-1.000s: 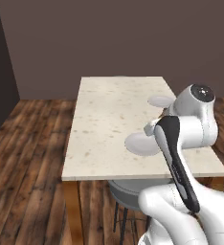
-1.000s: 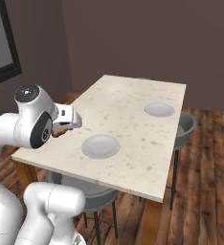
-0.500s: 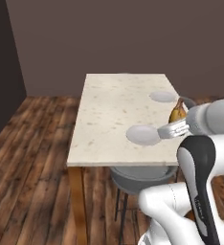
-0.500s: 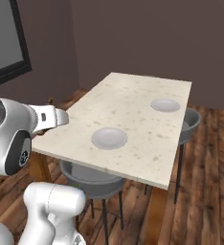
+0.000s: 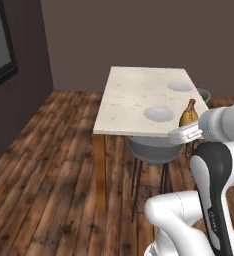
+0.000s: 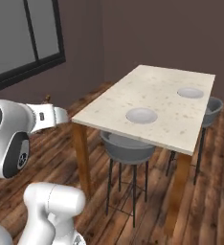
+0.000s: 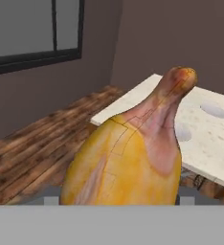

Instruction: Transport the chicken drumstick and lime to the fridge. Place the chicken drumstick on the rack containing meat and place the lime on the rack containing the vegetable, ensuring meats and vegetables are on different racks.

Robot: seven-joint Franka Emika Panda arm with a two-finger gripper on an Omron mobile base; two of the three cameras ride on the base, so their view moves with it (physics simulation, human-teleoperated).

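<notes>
The golden-brown chicken drumstick (image 7: 133, 158) looms close in the hand view, plump end down and narrow darker tip up. My gripper (image 5: 185, 132) is shut on it, holding it upright in the air in front of the table's near right corner; the drumstick (image 5: 188, 114) rises above the white hand. In the right base view the gripper (image 6: 56, 115) juts out to the left of the table. The lime and the fridge are out of view.
A pale speckled table (image 5: 139, 95) on wooden legs carries two shallow grey dishes (image 5: 158, 113) (image 5: 180, 86). Grey stools (image 6: 126, 148) stand under its near side and at its right side. A dark-framed window (image 6: 28, 38) is on the left wall. Wood floor spreads to the left.
The whole picture has shifted: the base has moved and the table now lies farther off and more to the right. The drumstick stays in the shut gripper.
</notes>
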